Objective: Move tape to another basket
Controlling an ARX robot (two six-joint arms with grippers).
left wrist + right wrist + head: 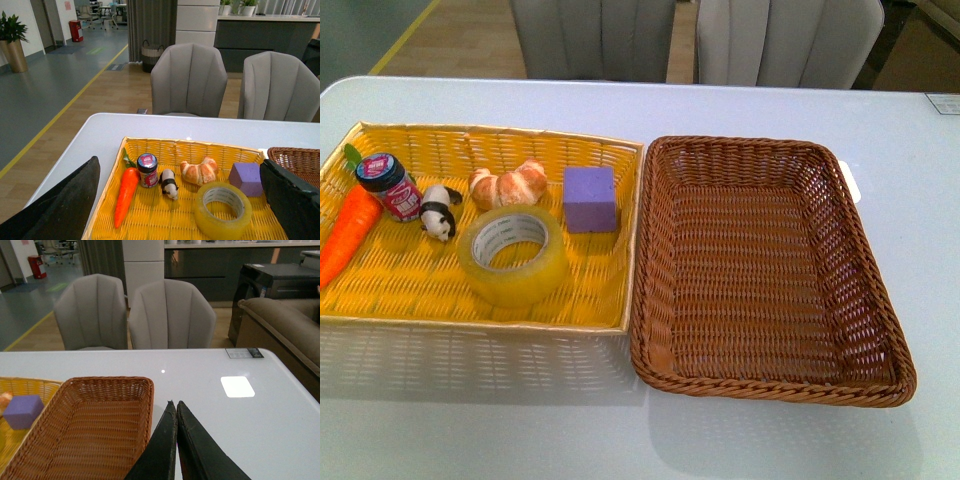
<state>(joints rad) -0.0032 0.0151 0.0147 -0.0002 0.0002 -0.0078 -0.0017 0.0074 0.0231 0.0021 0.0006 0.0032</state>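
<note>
Two tools: left tool (178, 164) gapes wide toward the tape (216, 225), right tool (175, 403) pinched together beside the basket (107, 381).

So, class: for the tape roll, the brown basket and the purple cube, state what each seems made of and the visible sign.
Tape: translucent yellowish plastic film, glossy, wound on a white core, probably card. Brown basket: woven strands, wicker or plastic imitation; the look leaves it open. Purple cube: matte, slightly rounded edges, likely foam, though painted wood is possible.
</note>
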